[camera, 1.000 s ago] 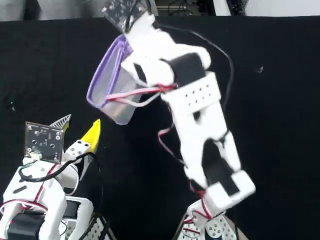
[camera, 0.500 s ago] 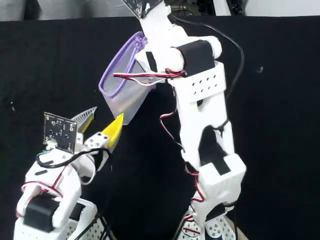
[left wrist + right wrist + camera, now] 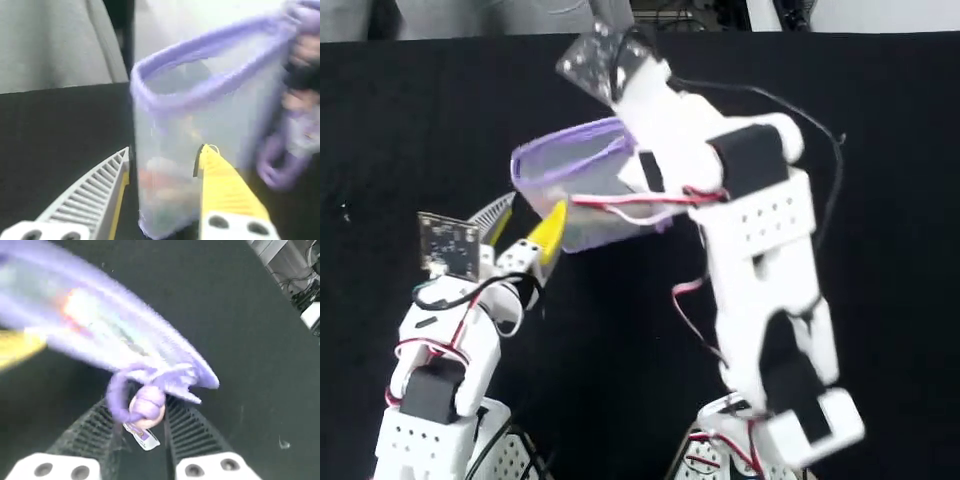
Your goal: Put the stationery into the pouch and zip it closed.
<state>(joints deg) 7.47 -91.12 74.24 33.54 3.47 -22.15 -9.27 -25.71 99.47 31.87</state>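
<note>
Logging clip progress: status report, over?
Right gripper shut on pouch end, pouch aloft, mouth open. Left gripper open at its lower body. Blurred items inside. Wires cross pouch side.

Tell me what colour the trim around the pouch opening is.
Purple trim on a clear pouch; clearest in the left wrist view.

Even, bright light — right arm (image 3: 760, 230) glares white against the dull black table (image 3: 890, 250).

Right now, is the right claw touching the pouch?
Touching. The right wrist view shows the right claw pinching the purple end of the pouch.
</note>
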